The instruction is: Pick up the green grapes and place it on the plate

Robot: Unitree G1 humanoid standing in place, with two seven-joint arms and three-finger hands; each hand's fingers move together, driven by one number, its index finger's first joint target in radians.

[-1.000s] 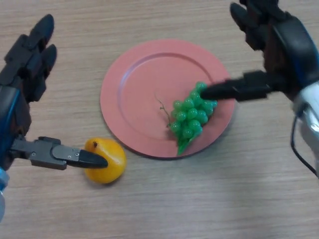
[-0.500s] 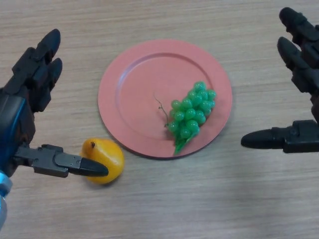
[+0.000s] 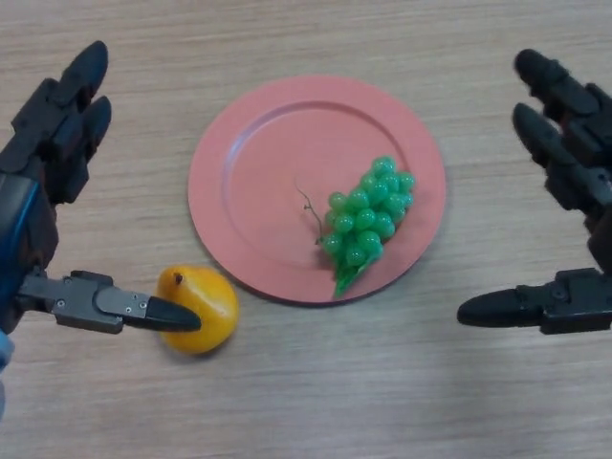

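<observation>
A bunch of green grapes [image 3: 367, 220] lies on the right half of a pink plate [image 3: 268, 163] in the middle of the wooden table. My right hand [image 3: 570, 163] is open at the right edge, clear of the plate, with its thumb [image 3: 521, 308] pointing left below the plate's level. My left hand [image 3: 43, 172] is open at the left edge; its thumb tip sits over an orange fruit [image 3: 203, 308] in front of the plate's left side.
The wooden table [image 3: 382, 402] extends all round the plate. The orange fruit lies just off the plate's front left rim.
My right hand has let go of the grapes and drawn back to the right and down, away from the plate. The grapes stay on the plate. My left hand has barely shifted.
</observation>
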